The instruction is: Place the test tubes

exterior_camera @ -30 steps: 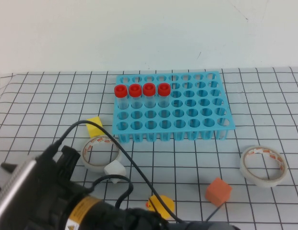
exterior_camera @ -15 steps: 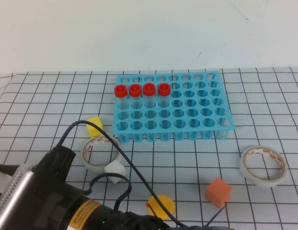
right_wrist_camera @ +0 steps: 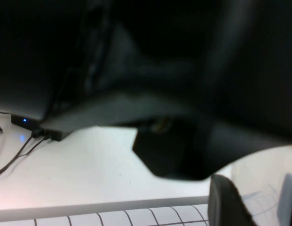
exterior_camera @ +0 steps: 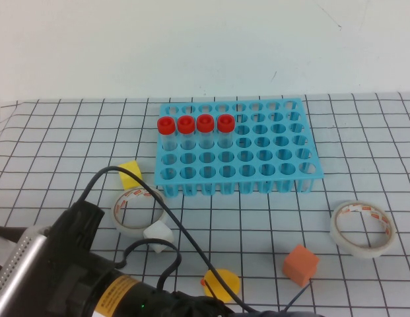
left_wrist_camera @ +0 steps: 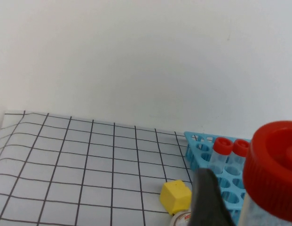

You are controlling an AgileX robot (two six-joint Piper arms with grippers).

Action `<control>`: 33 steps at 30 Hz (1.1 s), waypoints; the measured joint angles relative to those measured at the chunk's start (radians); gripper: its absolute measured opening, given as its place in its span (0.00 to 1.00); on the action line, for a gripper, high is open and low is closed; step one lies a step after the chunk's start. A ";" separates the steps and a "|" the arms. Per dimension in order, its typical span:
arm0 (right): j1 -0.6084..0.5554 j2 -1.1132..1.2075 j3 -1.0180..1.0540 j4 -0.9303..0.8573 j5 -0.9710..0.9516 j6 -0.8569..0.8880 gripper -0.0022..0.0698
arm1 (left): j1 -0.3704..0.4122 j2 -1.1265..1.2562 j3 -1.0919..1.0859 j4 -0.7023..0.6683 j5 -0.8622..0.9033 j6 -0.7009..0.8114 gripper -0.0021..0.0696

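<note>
By the table's (exterior_camera: 59, 132) near edge, left gripper (left_wrist_camera: 251, 209) jaws pinch a test tube (left_wrist_camera: 273, 174); right gripper (right_wrist_camera: 254, 207) unclear.

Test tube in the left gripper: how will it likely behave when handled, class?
Upright in the left gripper at the near left, the test tube looks smooth and clear: probably slippery, possibly fragile. Narrow and round, it would likely tip or roll outside the rack. The right gripper is outside the high view.
</note>
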 joint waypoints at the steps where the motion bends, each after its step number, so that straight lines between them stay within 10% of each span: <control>1: 0.000 0.000 0.000 0.000 0.000 0.000 0.35 | 0.000 0.000 0.000 0.002 -0.002 0.004 0.52; 18: 0.000 0.000 0.000 0.000 0.030 -0.004 0.35 | 0.000 0.000 -0.032 0.012 -0.015 0.010 0.63; 26: 0.000 0.000 0.000 0.000 0.034 -0.004 0.35 | 0.000 0.000 -0.032 0.014 -0.015 0.010 0.39; 33: 0.000 0.000 0.000 0.002 0.038 0.026 0.35 | 0.000 0.000 -0.034 0.014 -0.008 0.016 0.39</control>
